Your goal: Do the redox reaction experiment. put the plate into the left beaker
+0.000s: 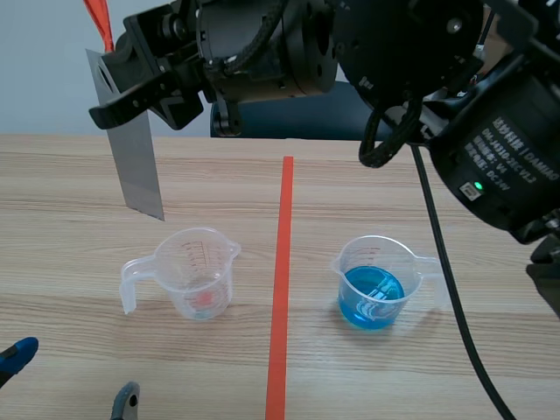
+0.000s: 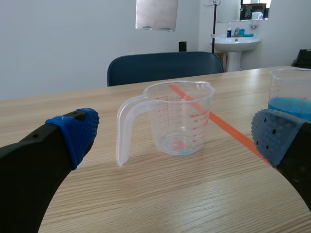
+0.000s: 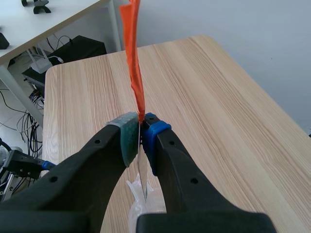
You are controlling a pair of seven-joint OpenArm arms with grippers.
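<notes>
Black right gripper [image 3: 141,138] clamped on a thin grey metal plate [image 1: 137,166], which is held upright.
The plate is suspended above the clear plastic left beaker [image 1: 197,273], apart from its rim. An orange tape tag [image 3: 133,58] is seen at the plate's top edge. The left gripper [image 2: 176,136] is held spread wide near the beaker, with nothing gripped.

A thin grey metal plate [image 1: 133,153] hangs upright in the air. An orange-red strip [image 3: 133,63] rises from its top edge, where the right gripper [image 3: 141,133] pinches it. The plate's lower edge is above and a little behind the left beaker [image 1: 197,271]. This is a clear plastic measuring beaker with red markings, a spout and a handle, and it stands upright on the table [image 1: 70,192].
</notes>
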